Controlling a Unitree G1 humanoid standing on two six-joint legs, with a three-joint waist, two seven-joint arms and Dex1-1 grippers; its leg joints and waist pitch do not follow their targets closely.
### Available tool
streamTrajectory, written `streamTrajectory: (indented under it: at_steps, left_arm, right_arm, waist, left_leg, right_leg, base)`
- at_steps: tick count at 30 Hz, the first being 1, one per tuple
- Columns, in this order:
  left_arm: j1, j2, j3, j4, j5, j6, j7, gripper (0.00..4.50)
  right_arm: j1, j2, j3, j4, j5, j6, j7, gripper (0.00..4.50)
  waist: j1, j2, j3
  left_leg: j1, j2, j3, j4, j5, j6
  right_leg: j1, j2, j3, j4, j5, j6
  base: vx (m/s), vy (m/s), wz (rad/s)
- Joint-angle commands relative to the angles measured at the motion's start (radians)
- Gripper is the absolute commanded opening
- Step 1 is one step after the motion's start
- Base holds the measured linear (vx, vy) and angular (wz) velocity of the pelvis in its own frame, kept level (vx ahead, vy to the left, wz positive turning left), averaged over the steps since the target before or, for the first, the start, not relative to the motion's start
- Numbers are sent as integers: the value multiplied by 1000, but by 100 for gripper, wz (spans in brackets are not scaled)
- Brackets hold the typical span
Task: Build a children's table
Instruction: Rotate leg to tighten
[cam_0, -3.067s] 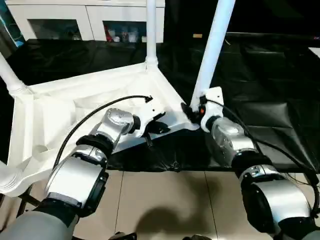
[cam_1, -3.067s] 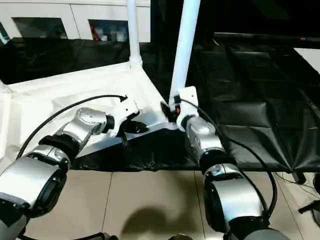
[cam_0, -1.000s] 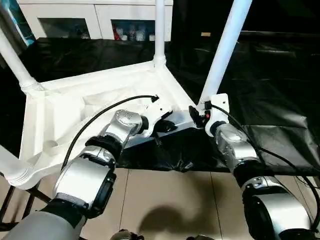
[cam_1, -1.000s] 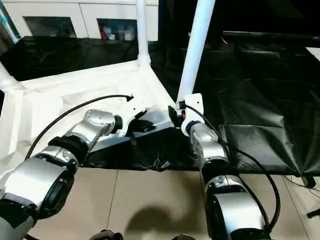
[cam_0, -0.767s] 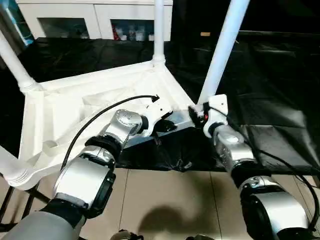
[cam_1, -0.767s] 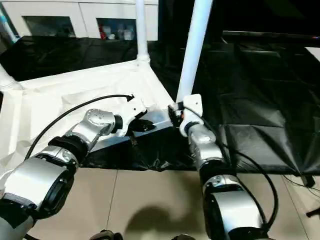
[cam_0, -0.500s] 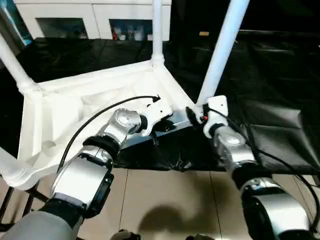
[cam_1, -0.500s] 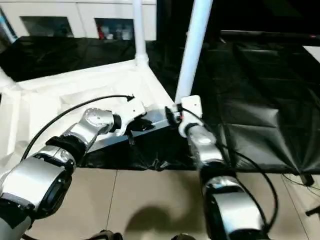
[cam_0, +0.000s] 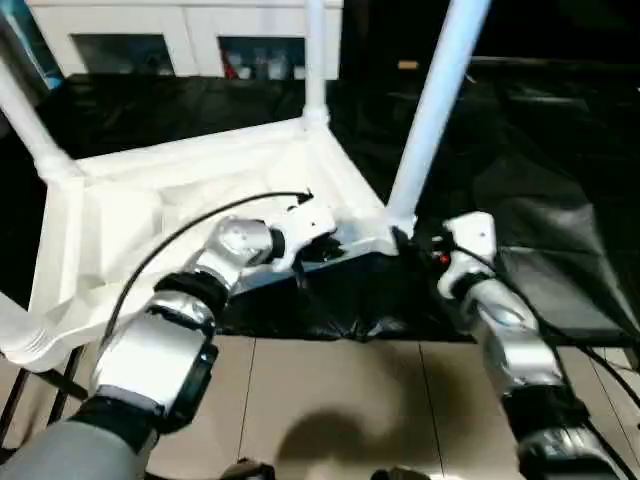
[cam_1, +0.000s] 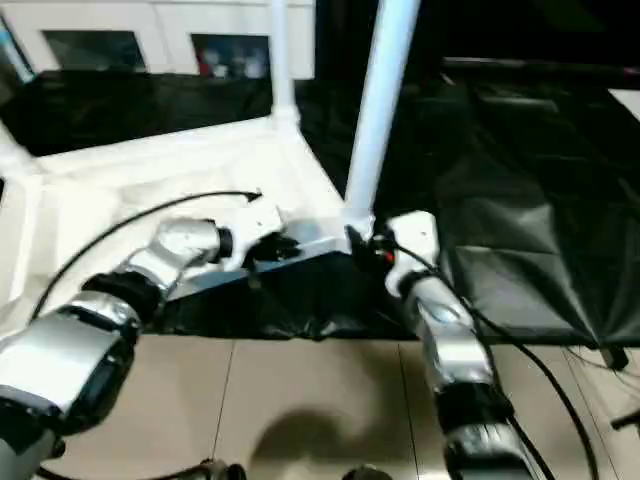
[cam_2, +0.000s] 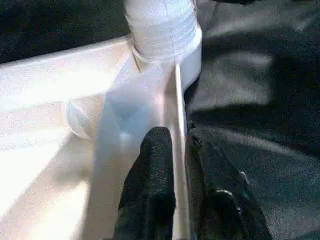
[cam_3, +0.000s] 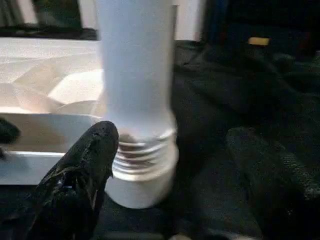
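Risk sits at the threaded leg (cam_3: 135, 75): the right tool (cam_3: 165, 165) gapes wide around its base, gripping nothing, so a half-seated leg may tilt. Left tool (cam_2: 172, 150) pinches the upturned children's table (cam_0: 150, 200) rim on the bench (cam_0: 560, 150).

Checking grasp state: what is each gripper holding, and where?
Left gripper pinches the side rim of the children's table near the corner socket. Right gripper is open around the leg, holding nothing.
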Motion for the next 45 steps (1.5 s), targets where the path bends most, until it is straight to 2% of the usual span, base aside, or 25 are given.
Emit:
streamTrajectory:
  at_steps: [1,6,7,11,13,14,15,16,17,18,20,22,24,26,28,30,33,35,37,38,39,41,42,44,45]
  left_arm:
    - [0,-3,17,-14,-22,-11,-19,99]
    - [2,7,76,-22,-69,31,95,104]
    - [3,10,89,-26,-74,49,151,104]
    - [63,11,233,-137,-202,101,300,104]
    - [140,-1,282,-257,-234,135,379,104]
    - [325,-53,348,-549,-287,203,448,104]
    - [361,-65,358,-605,-299,212,450,104]
    - [375,-68,360,-624,-296,215,455,104]
    - [489,-88,354,-768,-276,207,482,104]
    - [489,-88,354,-768,-276,207,482,104]
    - [677,-117,314,-988,-240,199,531,104]
    - [735,-121,288,-1063,-233,225,539,104]
    - [825,-121,246,-1170,-209,253,541,104]
    - [878,-147,250,-1225,-206,299,578,104]
    - [894,-146,240,-1248,-201,318,582,104]
    - [907,-143,226,-1278,-190,337,580,104]
    - [916,-142,214,-1302,-186,341,581,104]
    - [933,-135,196,-1347,-188,383,591,104]
    - [943,-137,191,-1381,-187,419,606,104]
    - [945,-137,191,-1387,-188,423,609,104]
    - [946,-137,192,-1390,-191,429,611,104]
    - [949,-135,193,-1395,-191,429,613,104]
    - [950,-133,193,-1397,-192,428,613,104]
    - [955,-132,195,-1414,-198,446,627,104]
    - [956,-133,196,-1417,-202,448,629,104]
  right_arm:
    - [14,1,-8,-38,18,29,-10,392]
    - [81,1,7,-175,24,113,-24,392]
    - [98,-1,12,-206,22,131,-28,392]
    - [179,0,13,-362,9,236,-73,392]
    - [212,-2,15,-423,4,259,-85,392]
    - [254,-4,17,-482,-12,276,-101,392]
    - [261,-4,17,-490,-14,278,-103,392]
    - [264,-4,18,-494,-15,278,-104,392]
    - [286,-5,29,-526,-28,283,-109,392]
    - [286,-5,29,-526,-28,283,-109,392]
    - [324,-1,48,-584,-34,305,-115,392]
    - [335,1,53,-604,-29,321,-119,392]
    - [350,7,61,-628,-30,342,-129,392]
    - [359,16,67,-631,-35,348,-137,392]
    - [363,22,66,-633,-36,353,-144,392]
    - [370,34,64,-640,-30,364,-154,392]
    - [376,37,70,-645,-29,367,-157,392]
    - [382,38,76,-655,-31,377,-160,392]
    - [388,40,79,-660,-29,383,-163,392]
    - [389,40,80,-661,-28,384,-162,392]
    - [389,39,80,-661,-27,386,-159,392]
    - [388,37,79,-660,-23,387,-154,392]
    - [388,37,79,-660,-22,387,-153,392]
    - [385,35,75,-657,-19,387,-152,392]
    - [386,36,73,-656,-18,386,-153,392]
  waist:
    - [1,-3,-84]
    - [-1,-3,-82]
    - [2,5,-83]
    - [2,-3,-82]
    - [2,-16,-77]
    - [0,-22,-73]
    - [1,-22,-71]
    - [-3,-14,-75]
    - [-6,-20,-82]
    - [-6,-17,-74]
    - [-8,-28,-70]
    - [-10,-23,-55]
    - [-18,-21,-40]
    - [-33,-29,-27]
    - [-48,-18,-16]
    - [-70,-17,-20]
    - [-90,-21,-41]
    - [-88,-27,-63]
    - [-94,-20,-71]
    - [-100,-18,-78]
    - [-101,-18,-80]
    - [-98,-20,-96]
    - [-95,-21,-98]
    - [-98,-23,-104]
    - [-112,-20,-101]
  left_leg:
    - [27,39,-21,-65,-183,90]
    - [25,38,-23,-66,-187,82]
    - [27,39,-24,-65,-188,81]
    - [24,37,-24,-65,-188,85]
    - [20,36,-22,-67,-202,84]
    - [18,54,-25,-74,-186,91]
    - [9,47,-25,-70,-178,100]
    - [20,40,-19,-66,-193,106]
    - [25,43,-19,-66,-206,89]
    - [17,48,-21,-73,-204,83]
    - [27,47,-20,-77,-271,56]
    - [45,54,-25,-90,-434,11]
    - [91,47,-31,-90,-624,-20]
    - [132,33,-34,-78,-714,-29]
    - [144,36,-44,-86,-770,-42]
    - [127,42,-59,-100,-805,-53]
    - [78,25,-62,-106,-645,-26]
    - [52,13,-43,-96,-382,46]
    - [76,17,-41,-96,-332,77]
    - [85,16,-42,-90,-257,120]
    - [82,10,-42,-85,-209,146]
    - [88,-18,-45,-53,1,280]
    - [88,-25,-47,-45,38,309]
    - [128,-30,-81,-23,211,408]
    - [191,1,-127,-18,289,467]
  right_leg:
    - [58,-60,41,-66,-75,-263]
    - [58,-58,41,-69,-88,-253]
    - [57,-56,40,-66,-65,-251]
    - [59,-57,38,-65,-83,-252]
    - [57,-56,38,-73,-141,-236]
    - [68,-61,42,-66,-111,-258]
    - [65,-62,39,-68,-122,-249]
    - [51,-55,40,-76,-166,-240]
    - [50,-52,41,-77,-204,-214]
    - [48,-51,43,-82,-209,-195]
    - [40,-47,43,-91,-293,-159]
    - [38,-48,42,-106,-484,-108]
    - [32,-33,22,-135,-696,-52]
    - [27,-16,-8,-165,-796,-13]
    - [36,-10,-27,-173,-783,7]
    - [79,-18,-40,-157,-722,9]
    - [133,-46,-7,-155,-656,-28]
    - [159,-42,18,-144,-521,-111]
    - [146,-29,13,-126,-395,-172]
    - [148,-18,8,-105,-249,-226]
    - [153,-14,7,-97,-184,-241]
    - [164,1,7,-66,28,-251]
    - [168,4,10,-59,67,-249]
    - [148,33,5,-17,178,-195]
    - [88,36,0,14,129,-146]
  base:
    - [0,0,0]
    - [0,0,0]
    - [0,0,0]
    - [0,0,0]
    - [0,0,0]
    - [0,0,0]
    - [0,0,0]
    - [0,0,0]
    - [0,0,0]
    - [0,0,0]
    - [0,0,0]
    - [0,0,0]
    - [0,0,0]
    - [0,0,0]
    - [0,0,0]
    - [36,17,-12]
    - [53,23,-15]
    - [91,14,-11]
    - [116,6,-1]
    - [161,-1,9]
    - [161,-1,9]
    - [185,11,9]
    - [187,15,12]
    - [186,-1,18]
    - [180,-9,19]
